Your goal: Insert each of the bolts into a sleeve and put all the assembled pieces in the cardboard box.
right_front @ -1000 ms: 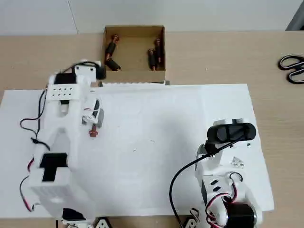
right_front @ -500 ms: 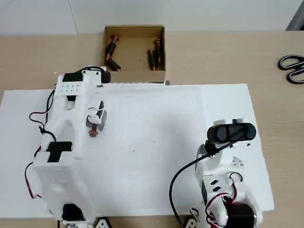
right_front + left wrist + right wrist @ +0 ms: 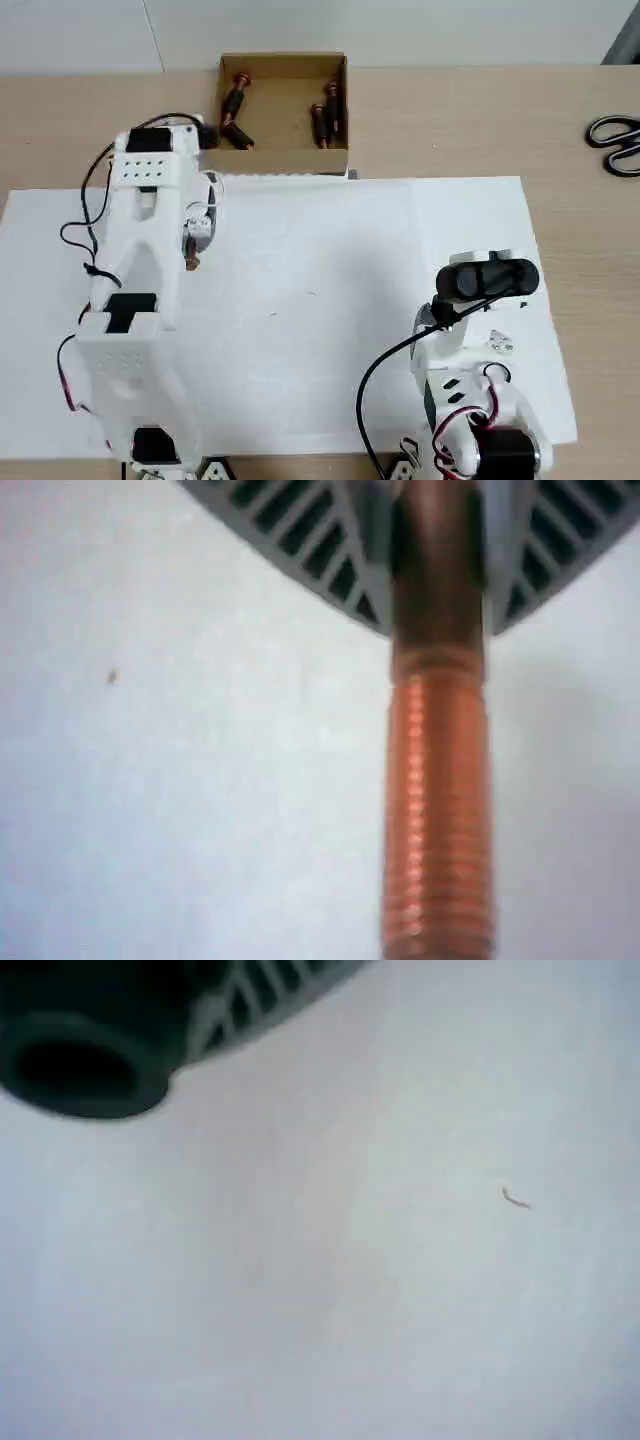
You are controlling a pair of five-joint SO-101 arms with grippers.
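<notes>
My left gripper (image 3: 200, 232) hangs over the white sheet's far left part, just short of the cardboard box (image 3: 347, 110). It is shut on a copper bolt (image 3: 192, 262). In the left wrist view the bolt's threaded shaft (image 3: 437, 780) sticks out from between the grey ribbed jaws of the left gripper (image 3: 437, 570), above the paper. My right arm (image 3: 487, 280) stands at the near right. Its gripper (image 3: 160, 1020) is shut on a black sleeve (image 3: 85, 1070), whose open bore faces the camera. Several assembled pieces (image 3: 234, 100) lie in the box.
A white paper sheet (image 3: 330, 300) covers most of the wooden table. Black scissors (image 3: 615, 143) lie at the far right edge. A small metal bit (image 3: 500, 343) rests on the sheet beside the right arm's base.
The left arm has swung back and slightly left with the bolt, bringing it a little nearer the box. The right arm has stayed still.
</notes>
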